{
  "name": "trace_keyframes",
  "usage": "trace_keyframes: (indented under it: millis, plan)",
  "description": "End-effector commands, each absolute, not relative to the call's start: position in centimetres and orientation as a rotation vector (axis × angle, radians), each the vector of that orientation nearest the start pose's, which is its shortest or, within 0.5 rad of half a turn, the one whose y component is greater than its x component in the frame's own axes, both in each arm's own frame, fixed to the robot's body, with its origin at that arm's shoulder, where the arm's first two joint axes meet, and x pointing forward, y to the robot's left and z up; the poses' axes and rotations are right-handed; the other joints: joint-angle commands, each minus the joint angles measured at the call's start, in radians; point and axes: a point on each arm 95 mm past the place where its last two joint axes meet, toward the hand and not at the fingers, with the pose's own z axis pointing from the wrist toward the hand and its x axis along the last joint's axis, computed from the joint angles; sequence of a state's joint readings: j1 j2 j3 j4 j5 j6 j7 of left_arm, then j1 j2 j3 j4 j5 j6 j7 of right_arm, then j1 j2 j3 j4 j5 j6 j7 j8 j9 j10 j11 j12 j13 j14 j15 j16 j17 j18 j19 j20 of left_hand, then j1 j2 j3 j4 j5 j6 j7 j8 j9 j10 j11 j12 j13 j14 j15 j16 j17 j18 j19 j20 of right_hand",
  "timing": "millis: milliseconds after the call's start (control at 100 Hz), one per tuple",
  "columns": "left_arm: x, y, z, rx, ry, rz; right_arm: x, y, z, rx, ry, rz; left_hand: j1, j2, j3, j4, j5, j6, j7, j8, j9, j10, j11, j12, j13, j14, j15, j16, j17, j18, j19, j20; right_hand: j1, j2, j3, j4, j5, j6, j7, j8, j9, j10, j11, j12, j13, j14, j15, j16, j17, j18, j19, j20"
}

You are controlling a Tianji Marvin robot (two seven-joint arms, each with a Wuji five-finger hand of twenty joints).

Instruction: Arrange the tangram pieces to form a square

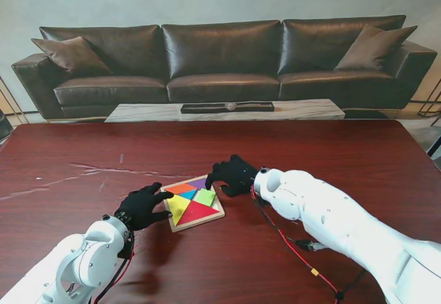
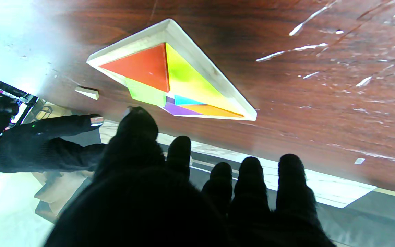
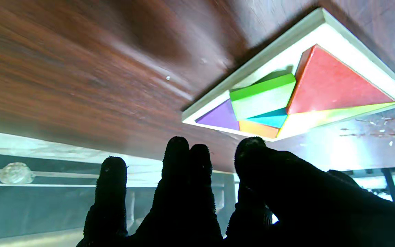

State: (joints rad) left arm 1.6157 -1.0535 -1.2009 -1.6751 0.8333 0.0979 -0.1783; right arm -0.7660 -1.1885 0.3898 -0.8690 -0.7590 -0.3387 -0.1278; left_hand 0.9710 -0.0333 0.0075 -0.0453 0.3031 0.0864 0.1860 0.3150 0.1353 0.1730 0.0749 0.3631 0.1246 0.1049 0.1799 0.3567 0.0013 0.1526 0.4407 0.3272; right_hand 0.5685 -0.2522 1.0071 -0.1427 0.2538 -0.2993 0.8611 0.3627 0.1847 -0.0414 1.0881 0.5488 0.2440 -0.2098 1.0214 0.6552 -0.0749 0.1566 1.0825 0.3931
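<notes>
Fingers [image 1: 160, 195] of my left hand [image 1: 142, 206] are spread and hovering by the left edge of the shallow square wooden tray [image 1: 180, 225], nothing held between them; from the left wrist they fan out apart, tips short of the tray. Over on the other side, my right hand [image 1: 233, 174] sits at the tray's far right corner, black-gloved fingers [image 3: 177, 154] curled downward. From the right wrist the thumb and the others are slightly parted with no piece between them, so that hand carries nothing either.

That tray lies on the dark reddish wooden counter [image 1: 331, 152], roughly midway between my two hands and rotated so a corner points toward me. Inside it: a large red triangle [image 1: 198, 213] nearest me, a large yellow triangle [image 1: 177, 206] on the left, an orange parallelogram [image 1: 180, 188] at the far side, a small cyan triangle [image 1: 188, 195] in the centre, a purple piece [image 1: 199, 183] at the far right corner. A light green square block [image 1: 205, 196] sits on the right, and from the right wrist it looks tilted, one edge riding up instead of lying flat with the rest. Pale bare tray floor shows beside it.

One small pale wooden scrap [image 2: 87, 92] lies on the counter just beside the tray, seen only from the left wrist.
</notes>
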Motion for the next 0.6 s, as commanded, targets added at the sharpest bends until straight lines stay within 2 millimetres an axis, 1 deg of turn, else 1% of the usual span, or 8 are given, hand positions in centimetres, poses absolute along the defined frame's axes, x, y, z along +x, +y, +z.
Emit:
trace_keyframes:
  millis: [0, 10, 20, 30, 70, 110, 290, 590]
  plan:
    - [38.2, -0.1, -34.0, -1.507, 1.599, -1.393, 52.0, 7.5, -35.0, 0.789, 2.102, 1.494, 0.036, 0.052, -0.012, 0.04, 0.016, -0.01, -0.006, 0.013, -0.02, -0.026, -0.021, 0.0, -0.023, -0.017, -0.019, -0.001, -0.016, 0.008, -0.016, 0.01, 0.06, -0.024, 0.033, -0.059, 0.043, -0.022, 0.014, -0.032, -0.041, 0.014, 0.095, 0.127, 0.058, -0.089, 0.049, 0.074, -0.002, -0.029, 0.039, 0.042]
    - [38.2, -0.1, -34.0, -1.507, 1.599, -1.393, 51.9, 7.5, -34.9, 0.787, 2.103, 1.493, 0.036, 0.052, -0.012, 0.04, 0.016, -0.01, -0.006, 0.013, -0.02, -0.026, -0.021, 0.0, -0.024, -0.018, -0.02, -0.001, -0.015, 0.008, -0.016, 0.01, 0.067, -0.035, 0.036, -0.073, 0.047, -0.026, 0.013, -0.033, -0.042, 0.013, 0.104, 0.144, 0.064, -0.088, 0.057, 0.081, -0.002, -0.03, 0.043, 0.045]
    - [38.2, -0.1, -34.0, -1.507, 1.6, -1.393, 51.9, 7.4, -34.9, 0.785, 2.104, 1.491, 0.036, 0.052, -0.012, 0.04, 0.016, -0.01, -0.005, 0.013, -0.02, -0.026, -0.021, 0.0, -0.024, -0.018, -0.02, -0.001, -0.015, 0.008, -0.016, 0.01, 0.075, -0.044, 0.044, -0.093, 0.051, -0.028, 0.012, -0.033, -0.042, 0.012, 0.107, 0.18, 0.072, -0.088, 0.063, 0.093, 0.0, -0.031, 0.05, 0.05]
    - [38.2, -0.1, -34.0, -1.507, 1.6, -1.393, 51.8, 7.3, -34.9, 0.783, 2.105, 1.489, 0.037, 0.051, -0.011, 0.04, 0.016, -0.009, -0.006, 0.013, -0.02, -0.026, -0.021, 0.0, -0.024, -0.018, -0.02, -0.001, -0.016, 0.007, -0.016, 0.01, 0.079, -0.051, 0.047, -0.103, 0.056, -0.031, 0.011, -0.033, -0.043, 0.01, 0.112, 0.202, 0.078, -0.088, 0.07, 0.101, 0.0, -0.032, 0.054, 0.053]
    - [38.2, -0.2, -34.1, -1.508, 1.602, -1.394, 51.7, 7.0, -34.8, 0.778, 2.11, 1.483, 0.037, 0.052, -0.012, 0.04, 0.016, -0.01, -0.006, 0.013, -0.021, -0.026, -0.021, 0.0, -0.024, -0.018, -0.02, -0.001, -0.017, 0.007, -0.017, 0.01, 0.091, -0.069, 0.055, -0.124, 0.068, -0.046, 0.007, -0.034, -0.046, 0.006, 0.132, 0.261, 0.096, -0.088, 0.087, 0.12, 0.0, -0.032, 0.065, 0.059]
    - [38.2, -0.2, -34.1, -1.508, 1.604, -1.394, 51.5, 6.7, -34.8, 0.779, 2.117, 1.475, 0.037, 0.052, -0.012, 0.039, 0.017, -0.01, -0.005, 0.013, -0.02, -0.026, -0.021, 0.0, -0.024, -0.017, -0.02, -0.001, -0.016, 0.007, -0.017, 0.01, 0.096, -0.076, 0.058, -0.133, 0.077, -0.062, 0.006, -0.034, -0.047, 0.004, 0.14, 0.292, 0.108, -0.087, 0.096, 0.128, 0.0, -0.031, 0.071, 0.061]
    - [38.2, -0.3, -34.1, -1.507, 1.606, -1.395, 51.2, 6.3, -35.1, 0.807, 2.143, 1.464, 0.036, 0.053, -0.012, 0.039, 0.018, -0.011, -0.003, 0.014, -0.02, -0.028, -0.021, 0.001, -0.023, -0.018, -0.02, -0.001, -0.016, 0.008, -0.018, 0.011, 0.119, -0.086, 0.059, -0.148, 0.117, -0.104, 0.012, -0.029, -0.046, 0.006, 0.135, 0.318, 0.109, -0.078, 0.101, 0.133, -0.002, -0.025, 0.062, 0.056]
    - [38.2, -0.3, -34.1, -1.504, 1.604, -1.396, 51.2, 7.8, -35.8, 0.825, 2.186, 1.477, 0.037, 0.053, -0.012, 0.039, 0.017, -0.01, -0.003, 0.014, -0.02, -0.027, -0.021, 0.001, -0.024, -0.018, -0.021, -0.001, -0.016, 0.007, -0.018, 0.012, 0.116, -0.079, 0.051, -0.145, 0.118, -0.119, 0.007, -0.027, -0.045, 0.006, 0.13, 0.323, 0.11, -0.077, 0.098, 0.131, -0.003, -0.018, 0.05, 0.051]
